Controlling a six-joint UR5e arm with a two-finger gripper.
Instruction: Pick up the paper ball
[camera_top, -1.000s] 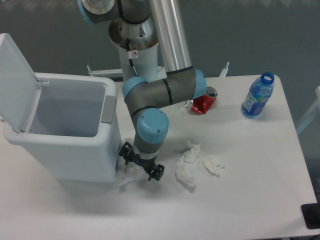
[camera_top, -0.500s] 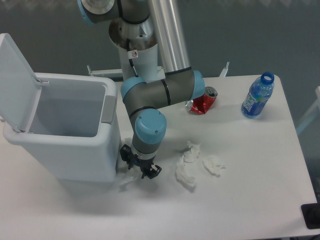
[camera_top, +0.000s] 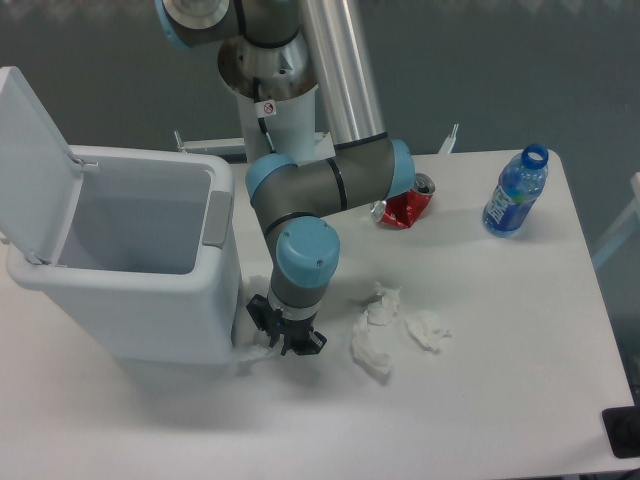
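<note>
On the far left stands a big white bin with its lid flipped up. Right beside its front corner, low on the worktop, lies the paper ball, a small white crumpled lump.

The pincer is right on that paper ball now. A second ago its two black fingers were spread wide over the paper. Half a second ago they were closer. Now they are pulled in tight, and the white paper pokes out on the left side of them. So I think the pincer has just squeezed shut on the paper ball. The ball looks like it is still down on the worktop, not lifted yet.

That means the grab part looks done, and lifting is the next job. The bin wall is very near, so the arm should go straight up.

Further right lie more white paper scraps, apart from the pincer. Behind them is a squashed red can. At the far right stands a blue bottle with a blue cap.
</note>
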